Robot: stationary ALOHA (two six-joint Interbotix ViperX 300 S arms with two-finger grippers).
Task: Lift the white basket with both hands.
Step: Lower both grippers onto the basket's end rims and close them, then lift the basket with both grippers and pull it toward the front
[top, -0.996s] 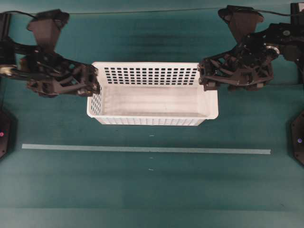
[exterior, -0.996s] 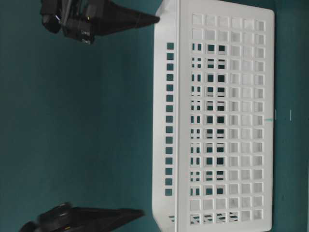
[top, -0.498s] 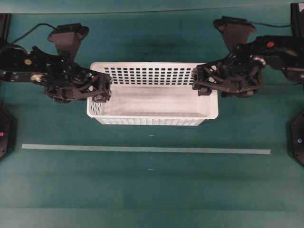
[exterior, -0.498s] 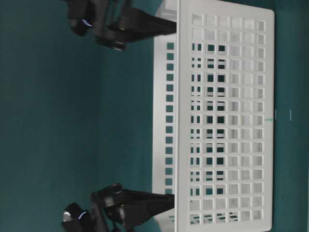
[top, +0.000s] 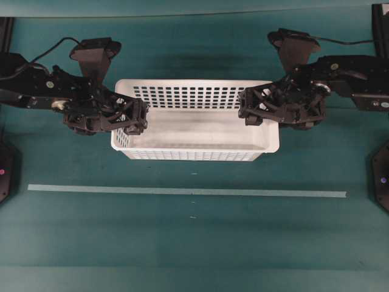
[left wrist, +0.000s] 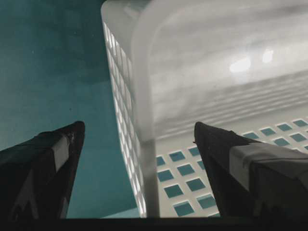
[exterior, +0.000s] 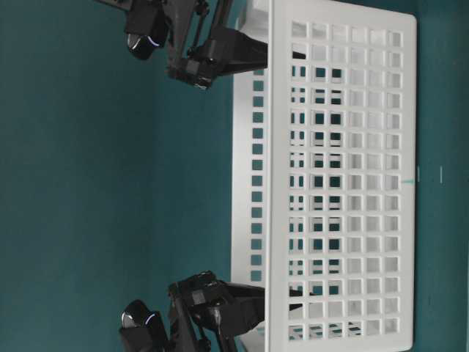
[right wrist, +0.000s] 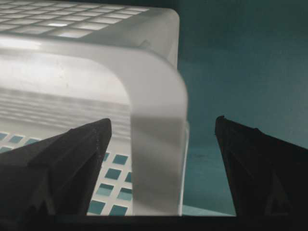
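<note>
**Straddling both end rims, nothing clamped yet**

Sitting near the table's (top: 182, 243) far edge, basket (top: 194, 131) has both end walls bracketed. L gripper (top: 138, 117) wide, one finger each side of rim. R gripper (top: 248, 109) likewise. Risk: uneven closing/lift tilts basket; thin rim may slip out.

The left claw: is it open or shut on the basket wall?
Open. In the left wrist view the left claw straddles the white basket rim, one finger outside, one inside, with gaps on both sides.
</note>
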